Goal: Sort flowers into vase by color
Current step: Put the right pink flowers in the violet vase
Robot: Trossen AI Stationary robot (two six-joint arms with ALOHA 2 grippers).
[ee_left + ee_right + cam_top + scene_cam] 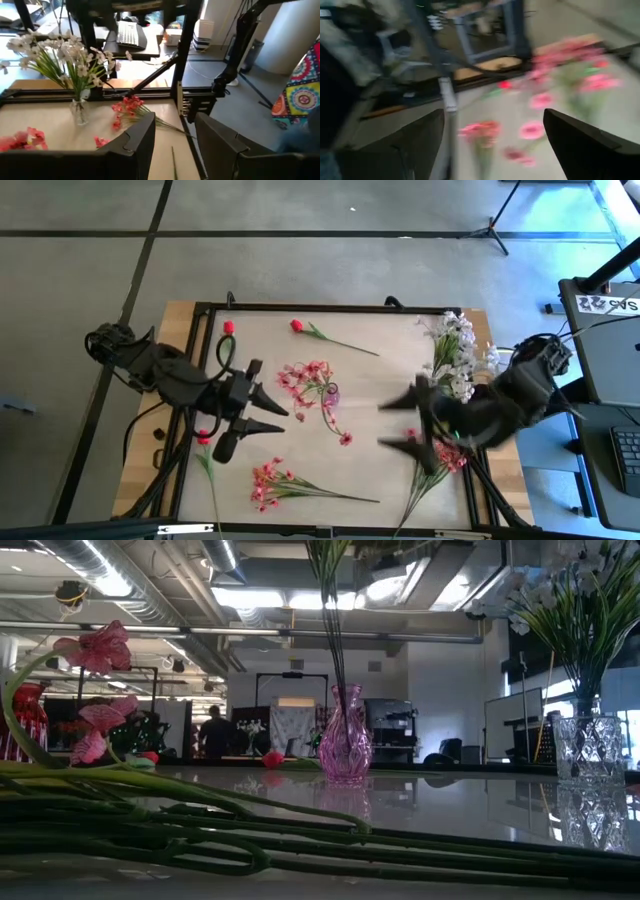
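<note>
The left gripper waits with fingers apart, holding nothing. The right gripper, fingers spread wide, seems to hang over the desk between pink flowers and the pink vase.

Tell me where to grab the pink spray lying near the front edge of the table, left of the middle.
Grip the pink spray on its bare green stem just right of the blossom cluster, coming straight down from above. The stem lies flat and runs almost straight toward the right, so fingers set across it should close cleanly; the blossoms look bushy and would likely crush. The left gripper, open, hangs nearest.
</note>
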